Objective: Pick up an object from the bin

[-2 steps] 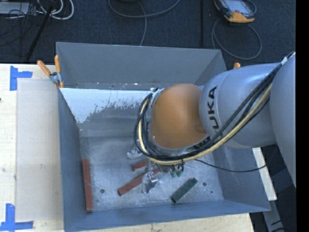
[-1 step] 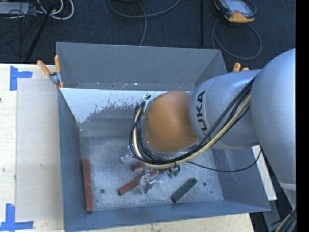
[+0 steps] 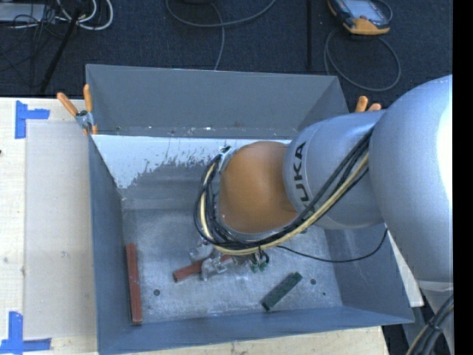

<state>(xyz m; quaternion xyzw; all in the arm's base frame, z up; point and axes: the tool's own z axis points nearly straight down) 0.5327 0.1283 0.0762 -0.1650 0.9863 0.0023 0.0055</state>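
Hanging low over the floor of the bin (image 3: 162, 220), the gripper (image 3: 213, 263) sits a little toward the view's left of the floor's middle, beneath the arm's orange cover (image 3: 251, 187) and its loop of cables (image 3: 205, 205). Whether it is spread or closed I cannot tell, since the cover and wrist hide most of it.

The nearest thing is a short reddish-brown piece (image 3: 187, 274), lying flat just beside the gripper with one end right at its tip. Whether the two touch cannot be made out, and nothing is seen held. By my judgement the step in hand is the approach to a grasp, with the lift not yet done. The next move likely calls for settling squarely over that short piece, across its narrow width, closing on it and then rising straight up.

A long reddish-brown strip (image 3: 134, 283) lies along the foot of the far-left wall, well apart from the gripper. A dark green bar (image 3: 281, 291) lies aslant near the front wall, toward the arm's side. Bare floor runs between all three, so there is room to shift sideways without nudging the others. The walls slope inward to the floor and the arm's bulk crowds one side. The piece lies low, so the tip could scrape metal.
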